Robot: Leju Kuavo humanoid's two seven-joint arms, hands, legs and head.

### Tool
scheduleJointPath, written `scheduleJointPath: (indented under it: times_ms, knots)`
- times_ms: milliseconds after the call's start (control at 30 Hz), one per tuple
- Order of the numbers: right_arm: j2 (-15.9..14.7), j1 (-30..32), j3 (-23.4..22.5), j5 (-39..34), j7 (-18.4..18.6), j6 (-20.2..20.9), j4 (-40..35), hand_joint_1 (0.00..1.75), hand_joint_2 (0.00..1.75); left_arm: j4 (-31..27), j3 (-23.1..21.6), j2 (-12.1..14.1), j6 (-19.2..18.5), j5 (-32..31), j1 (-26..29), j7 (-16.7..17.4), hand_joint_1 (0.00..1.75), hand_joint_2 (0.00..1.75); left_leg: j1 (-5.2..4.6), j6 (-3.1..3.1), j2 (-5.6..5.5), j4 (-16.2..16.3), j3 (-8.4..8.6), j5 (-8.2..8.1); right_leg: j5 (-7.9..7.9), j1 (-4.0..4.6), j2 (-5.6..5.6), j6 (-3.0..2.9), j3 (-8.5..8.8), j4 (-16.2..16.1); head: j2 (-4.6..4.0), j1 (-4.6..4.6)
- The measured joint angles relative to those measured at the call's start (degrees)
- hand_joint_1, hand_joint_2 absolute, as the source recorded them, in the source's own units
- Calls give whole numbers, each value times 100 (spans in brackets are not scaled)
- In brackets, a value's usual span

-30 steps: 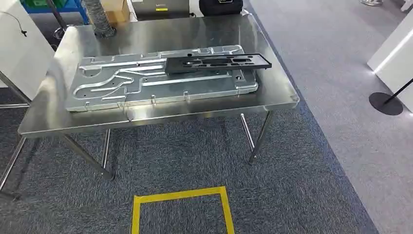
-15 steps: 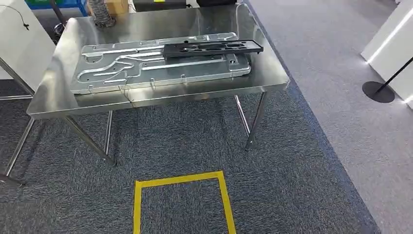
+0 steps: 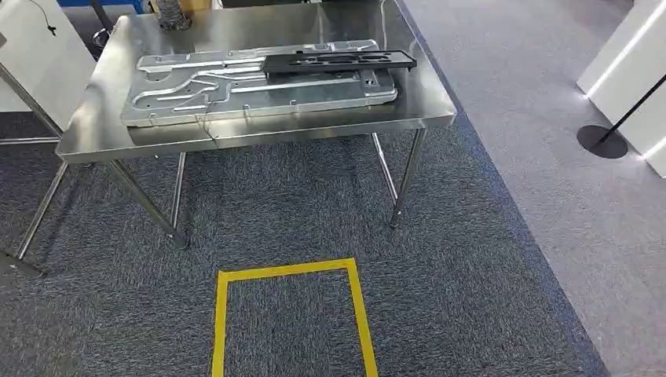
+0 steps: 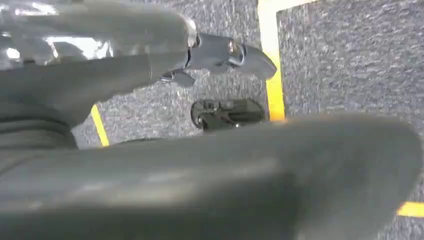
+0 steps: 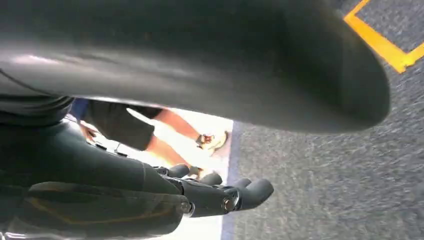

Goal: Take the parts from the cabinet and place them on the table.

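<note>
A polished steel table (image 3: 110,141) is seen at the far side, bearing a large ribbed silver plate (image 3: 236,98). A flat black slotted part (image 3: 338,61) is laid across its far right, long axis left-right. Nothing is held by left hand (image 4: 220,52) or right hand (image 5: 220,197), fingers extended.

Whole head view shifted: camera has backed away from the surface (image 3: 259,133), which now sits higher and smaller in frame. Silver plate (image 3: 259,90) and black part (image 3: 338,61) ride up with it, unmoved on it. Yellow tape square (image 3: 290,314) shows more.
</note>
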Motion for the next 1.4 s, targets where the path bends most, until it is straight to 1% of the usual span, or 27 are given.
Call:
scheduleJointPath:
  times_ms: [67, 133, 167, 200, 233, 267, 333, 367, 433, 533, 567, 600, 633, 700, 767, 800, 833, 867, 900, 933, 1067, 1133, 1233, 1267, 1333, 1367, 1400]
  knots:
    - [-4, 38, -11, -155, 135, -170, 15, 0, 0, 9, 2, -20, 2, 0, 38, 30, 0, 0, 64, 70, 40, -62, -92, 156, -42, -11, 41, 71, -50, 42, 2, -2]
    - [-2, 52, -35, -246, 197, -246, 24, 0, 0, 9, 4, -17, 15, 2, 23, 37, 0, 0, 47, 155, 44, -47, -275, 292, -791, -47, 67, 133, -245, 638, 0, 0]
    - [-2, 56, -52, -267, 206, -287, 26, 0, 175, 9, 4, -17, 15, 2, 22, 37, 0, 0, 38, 152, 44, -36, -374, 358, -1137, -65, 70, 157, -358, 1103, 0, 0]
    - [-2, 57, -63, -294, 223, -366, 26, 0, 175, 9, 4, -20, 15, 2, 25, 37, 0, 0, 33, 148, 44, -12, -468, 419, -1335, -73, 71, 174, -441, 1520, 0, 0]
    - [-2, 57, -70, -343, 223, -466, 26, 0, 175, 9, 4, -20, 20, 4, 27, 39, 0, 0, 34, 138, 44, 21, -580, 473, -1356, -79, 72, 186, -464, 1802, 0, 0]
    - [-4, 64, -99, -425, 217, -605, 26, 0, 175, 9, 7, -20, 46, 22, 26, 37, 0, 0, 37, 127, 41, 60, -692, 516, -1188, -92, 72, 201, -377, 1838, 0, 0]
    - [-31, 102, -267, -784, 79, -1049, 28, 0, 175, 9, 18, -24, 116, 72, 32, 35, 0, 0, 45, 94, 32, 140, -895, 597, -639, -118, 73, 202, 115, 1281, 0, 0]
    - [-35, 88, -387, -1016, -20, -1248, 26, 0, 175, 9, 30, -24, 148, 105, 35, 37, 0, 0, 47, 61, 31, 187, -972, 630, -570, -127, 72, 197, 480, 770, 0, 0]
    - [-42, 40, -678, -1334, -148, -1500, 26, 0, 175, 9, 42, -24, 203, 114, 31, 52, 0, 0, 17, 2, 42, 276, -1054, 675, -921, -94, 85, 139, 1005, -89, 2, -2]
    - [-42, 7, -1056, -1686, -34, -1496, 26, 0, 175, 9, 48, -22, 238, 111, 21, 109, 0, 0, 12, -85, 49, 271, -1068, 788, -918, -99, 74, 9, 955, -118, 0, 0]
    - [-48, 4, -1176, -1716, 152, -1426, 28, 0, 175, 9, 48, -17, 247, 98, 25, 129, 0, 0, 16, -110, 36, 296, -1088, 768, -866, -129, 45, -49, 947, -147, 0, 0]
    - [-85, 3, -1290, -1690, 447, -1417, 28, 0, 175, 9, 48, -15, 269, 70, 30, 160, 0, 0, 37, -148, 7, 443, -1143, 577, -830, -129, 25, -89, 917, -145, 0, 0]
    - [-131, 6, -1355, -1622, 756, -1514, 26, 0, 175, 9, 48, -17, 291, 57, 36, 195, 0, 175, 50, -173, 3, 753, -1254, 297, -803, -127, 17, -115, 882, -140, 0, 0]
    - [-249, 65, -1425, -1591, 1078, -1977, 9, 0, 175, 9, 50, -17, 313, 68, 37, 234, 0, 175, 73, -223, 4, 1680, -1556, -229, -744, -115, -4, -124, 795, -124, 0, 0]
    - [-348, 110, -1605, -1796, 848, -2412, -4, 0, 175, 9, 72, -17, 326, 109, 51, 245, 0, 175, 87, -237, 3, 2078, -1606, -300, -699, -111, -2, -117, 704, -90, 0, 0]
    - [-387, 108, -1726, -1949, 594, -2531, -4, 0, 0, 9, 94, -15, 343, 120, 56, 251, 0, 175, 93, -228, 4, 1865, -1432, -153, -685, -111, 9, -109, 672, -73, 0, 0]
    - [-411, 108, -1839, -2085, 354, -2586, -4, 0, 0, 9, 114, -7, 352, 122, 54, 251, 0, 175, 96, -211, 3, 1420, -1136, 58, -675, -111, 21, -96, 651, -56, 0, 0]
    - [-424, 97, -1962, -2216, 100, -2613, -11, 0, 175, 9, 133, 0, 360, 125, 48, 251, 0, 175, 95, -184, 4, 848, -787, 262, -671, -109, 27, -87, 642, -39, 0, 0]
    - [-424, 82, -2055, -2307, -103, -2597, -13, 0, 175, 9, 140, 11, 378, 125, 38, 247, 0, 175, 89, -137, 2, 367, -510, 288, -669, -108, 26, -76, 636, -27, 0, 0]
    - [-417, 62, -2147, -2370, -278, -2569, -13, 0, 175, 9, 146, 15, 391, 125, 34, 243, 0, 175, 51, -114, 3, 230, -396, 234, -660, -82, 28, -37, 609, -14, 0, 0]
    - [-343, -11, -2415, -2490, -690, -2619, -11, 0, 175, 9, 157, 20, 402, 111, 44, 251, 0, 175, 88, 21, -1, 115, -461, 312, -613, -54, 10, 104, 589, -17, 0, 0]
    - [-308, 19, -2437, -2590, -747, -2687, -13, 0, 175, 7, 60, 26, 404, 183, 41, 280, 0, 175, 90, 92, 14, 77, -480, 370, -935, -98, 54, 144, 415, 360, 0, 0]
    - [-302, 112, -2398, -2888, -846, -2700, -13, 0, 175, -35, -225, 55, 420, 459, 78, 341, 0, 175, 59, 121, 20, 88, -561, 404, -1522, -149, 63, 202, -190, 1657, 0, 0]
    - [-302, 161, -2352, -3002, -872, -2696, -11, 0, 175, -68, -324, 66, 422, 564, 86, 363, 0, 175, 59, 117, 19, 102, -582, 411, -1484, -165, 63, 216, -238, 1779, 0, 0]
    - [-297, 253, -2262, -3205, -922, -2687, -7, 0, 175, -144, -516, 79, 426, 759, 88, 407, 0, 175, 61, 110, 13, 145, -604, 411, -1092, -189, 61, 228, 61, 1220, 0, 0]
    - [-295, 292, -2203, -3312, -964, -2676, -2, 0, 175, -188, -626, 83, 439, 862, 85, 426, 0, 0, 63, 97, 8, 174, -609, 404, -842, -200, 60, 221, 331, 701, 0, 0]
    - [-295, 328, -2136, -3431, -998, -2674, 0, 0, 0, -236, -745, 90, 455, 974, 84, 446, 0, 0, 57, 70, 7, 208, -618, 390, -655, -210, 58, 205, 595, 194, 0, 0]
